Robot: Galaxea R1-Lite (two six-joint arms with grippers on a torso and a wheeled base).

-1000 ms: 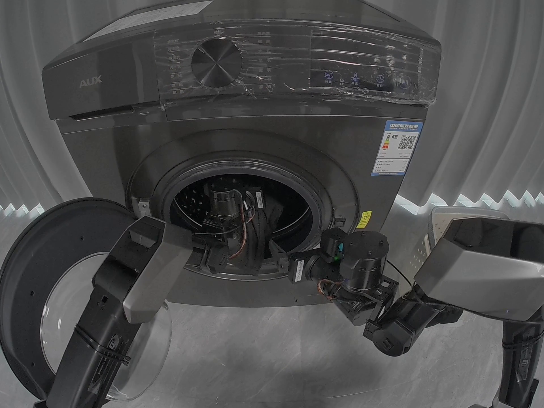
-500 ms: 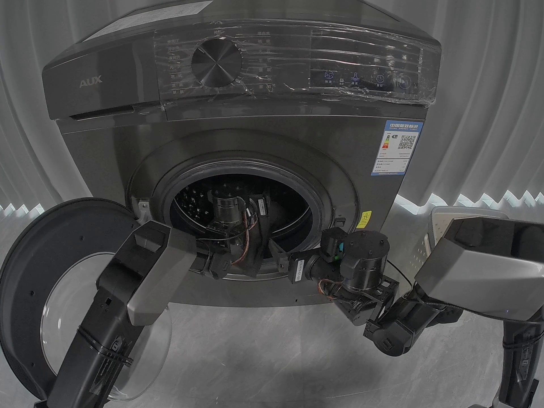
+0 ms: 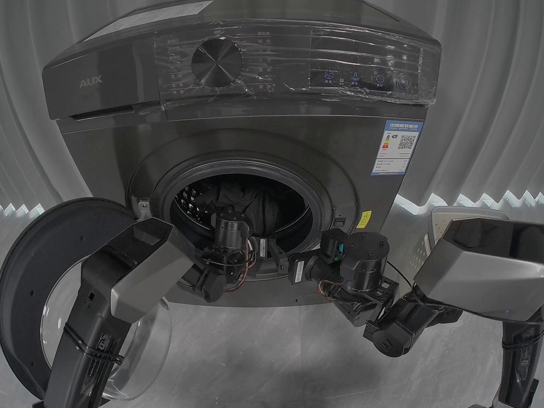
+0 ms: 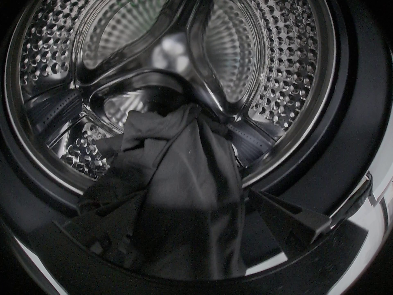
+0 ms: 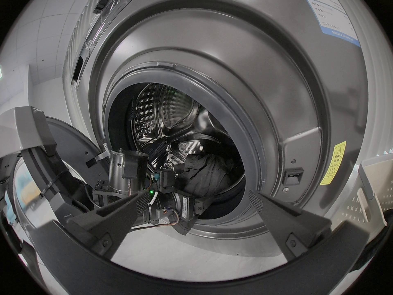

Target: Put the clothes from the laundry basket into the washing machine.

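The grey washing machine (image 3: 243, 143) stands with its round door (image 3: 51, 267) swung open to the left. A black garment (image 3: 249, 199) lies in the drum, bunched at the front and draped toward the rim (image 4: 184, 185) (image 5: 206, 173). My left gripper (image 3: 258, 250) (image 4: 192, 230) is at the lower lip of the opening, open, its fingers either side of the cloth's near edge. My right gripper (image 3: 280, 259) (image 5: 200, 222) hangs open and holds nothing just outside the lower rim, close beside the left one. The white laundry basket (image 3: 447, 216) (image 5: 376, 185) stands at the right; its contents are hidden.
The perforated steel drum (image 4: 254, 62) lies behind the garment. The glass door sits close to my left arm. Grey floor (image 3: 272, 347) stretches in front of the machine. Pale curtains (image 3: 498, 86) hang behind.
My left arm has drawn back out of the drum to the lower rim. The black garment that hung at its gripper now lies inside the drum. The right arm has not moved.
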